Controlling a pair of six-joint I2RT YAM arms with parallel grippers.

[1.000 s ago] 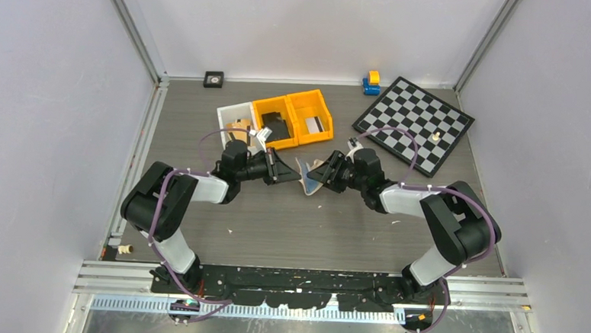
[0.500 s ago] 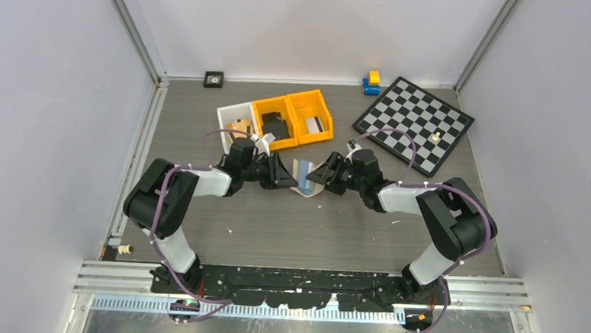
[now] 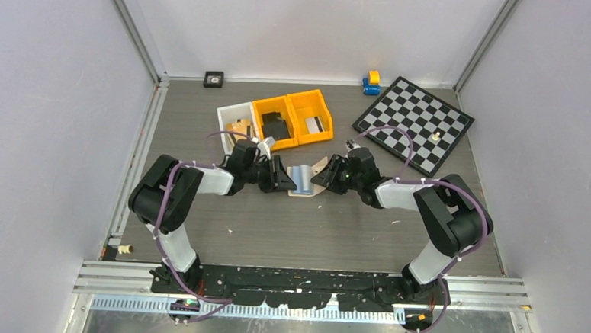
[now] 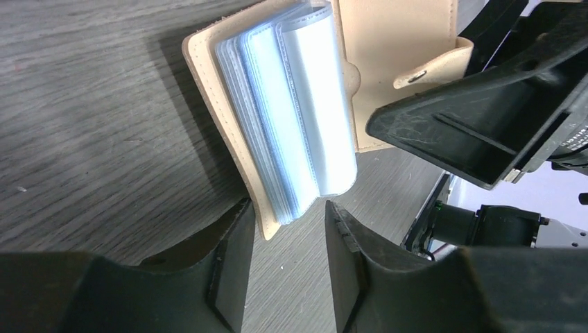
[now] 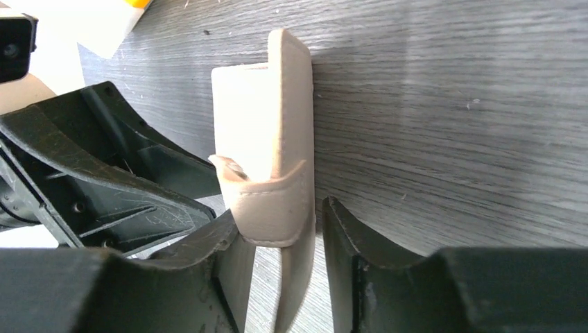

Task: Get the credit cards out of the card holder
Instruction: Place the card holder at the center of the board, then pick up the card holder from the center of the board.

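Note:
The beige card holder (image 3: 304, 175) lies open on the table between my two grippers. In the left wrist view its clear sleeves (image 4: 298, 111) fan out from the tan cover (image 4: 395, 41); I cannot tell whether credit cards sit in them. My left gripper (image 3: 286, 180) (image 4: 284, 208) is open, its tips just short of the holder's near corner. My right gripper (image 3: 322, 175) (image 5: 284, 215) is open around the upright cover flap with its strap (image 5: 267, 208), with gaps showing beside the flap. A light credit card (image 3: 317, 125) with a dark stripe lies in the right orange bin.
Behind the holder stand a white bin (image 3: 229, 116) and two orange bins (image 3: 267, 105); the middle one holds a black item (image 3: 276, 127). A chessboard (image 3: 415, 119) with a small piece lies at the back right, a blue and yellow toy (image 3: 371, 82) behind it. A small black square (image 3: 214, 78) is at the back.
The holder has come down from a raised, half-folded pose to lie open on the table. My left gripper has opened and let go of it. Both grippers have come down toward the table.

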